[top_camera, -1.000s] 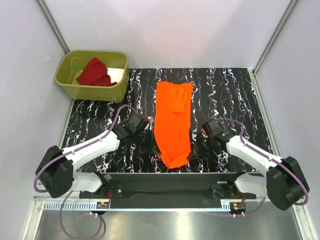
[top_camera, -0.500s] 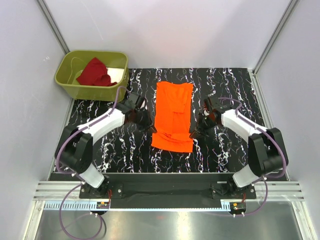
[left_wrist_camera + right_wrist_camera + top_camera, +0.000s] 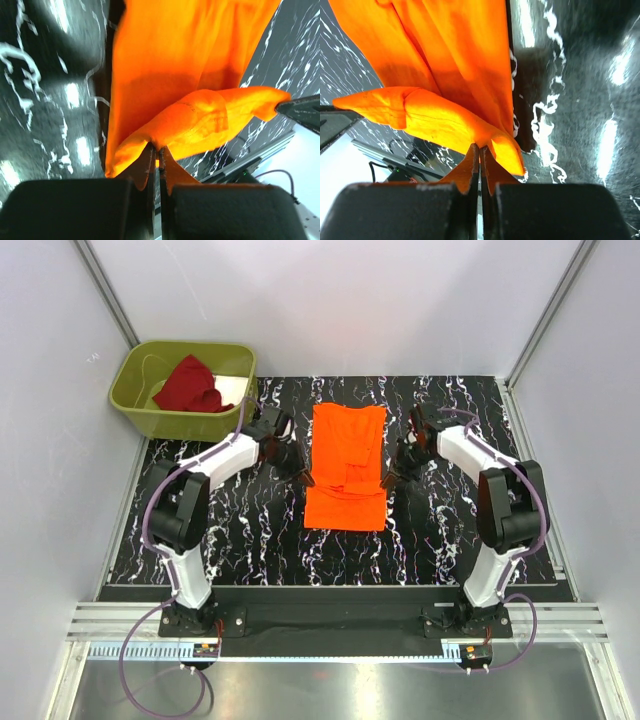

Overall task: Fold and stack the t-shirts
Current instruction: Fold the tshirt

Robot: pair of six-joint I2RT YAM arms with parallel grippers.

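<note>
while the strip of black, white-veined table [image 3: 450, 540] by the near edge carries only the arms reaching over it, the large bright orange cloth t-shirt [image 3: 345, 455] lies lengthwise along the middle of the table, its near end doubled back on itself so that a thicker fold faces the near edge. the left gripper [image 3: 302, 477] meets the shirt's left edge and the right gripper [image 3: 390, 480] its right edge, both about halfway along the cloth. in each wrist view the dark fingers [image 3: 144, 170] are pressed together on a pinch of orange fabric, which rises off the table in a ridge running toward the opposite gripper. past them the shirt lies flat toward the far edge. at the far left corner the olive-green plastic bin [image 3: 190, 425] holds the crumpled dark red cloth t-shirt [image 3: 190, 387], well apart from the orange one.
</note>
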